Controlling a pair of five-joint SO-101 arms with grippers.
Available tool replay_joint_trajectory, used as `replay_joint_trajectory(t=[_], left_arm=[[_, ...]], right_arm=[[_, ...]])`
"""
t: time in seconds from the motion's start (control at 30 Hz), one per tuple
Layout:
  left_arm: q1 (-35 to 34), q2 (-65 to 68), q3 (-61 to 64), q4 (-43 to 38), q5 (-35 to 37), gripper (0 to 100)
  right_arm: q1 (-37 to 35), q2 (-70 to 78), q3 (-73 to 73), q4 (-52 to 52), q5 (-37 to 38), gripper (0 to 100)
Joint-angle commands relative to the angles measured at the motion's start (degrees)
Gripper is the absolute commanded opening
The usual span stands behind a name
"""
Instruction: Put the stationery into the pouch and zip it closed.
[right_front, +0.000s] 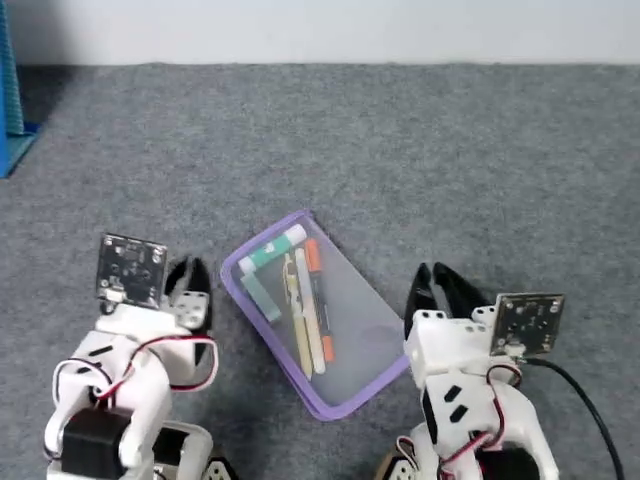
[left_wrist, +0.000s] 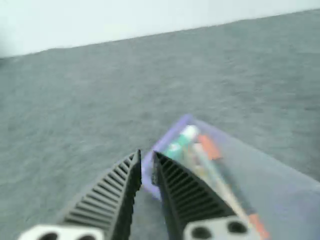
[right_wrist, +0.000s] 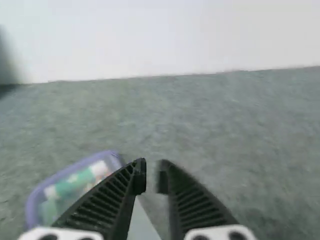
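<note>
Item: pouch (right_front: 365, 330), clear with a purple edge, lying flat and slantwise on the grey mat (right_front: 480, 150), between the two grippers and touching neither. Contents: stationery (right_front: 300, 300) inside the pouch, a green-and-white marker (right_front: 265, 262) across its upper end, and an orange-tipped pen (right_front: 314, 262) and a yellowish pen (right_front: 300, 340) lengthwise below it. Whether the zip is closed cannot be told. Left gripper (right_front: 190, 268): just beside the pouch's upper corner, over bare mat. Its fingers are narrowly apart with nothing between them. In the left wrist view this gripper (left_wrist: 147, 159) points at the purple corner of the pouch (left_wrist: 280, 185), with the stationery (left_wrist: 200, 150) visible through the clear wall. Right gripper (right_front: 435, 275): just beside the opposite long side of the pouch. Its fingers are likewise set narrow and hold nothing. In the right wrist view this gripper (right_wrist: 151, 172) stands over the mat, with the pouch (right_wrist: 60, 175) and its stationery (right_wrist: 75, 185) off to one side. Surroundings: white wall (right_front: 320, 30) behind the mat, and a blue object (right_front: 10, 90) at the far edge.
</note>
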Motion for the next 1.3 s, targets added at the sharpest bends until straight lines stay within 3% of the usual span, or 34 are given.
replay_joint_trajectory(t=[0.0,0.2,0.3,0.57,0.7,0.9,1.27], left_arm=[[-5.27,-0.09,2.24,-1.58,-1.76,1],[-7.38,-0.09,12.97,-3.69,-10.46,1],[-7.38,-0.09,19.21,-8.7,-11.34,1],[-7.38,-0.09,32.48,-21.54,-10.99,1],[-7.38,-0.09,37.93,-26.2,-6.51,1],[-7.47,-0.09,42.42,-31.82,2.99,1],[-7.47,-0.09,42.95,-33.23,3.96,1]], right_arm=[[3.91,0.22,1.85,1.01,-0.35,3.2],[7.52,0.22,12.84,0.75,2.73,0.8],[7.34,0.22,17.05,0.66,8.09,0.8],[7.69,0.22,25.14,-5.05,9.05,0.8],[7.78,0.22,30.77,-10.95,9.05,0.8],[7.87,0.22,30.86,-11.38,9.14,0.8],[7.87,0.22,30.86,-11.3,9.14,0.8]])
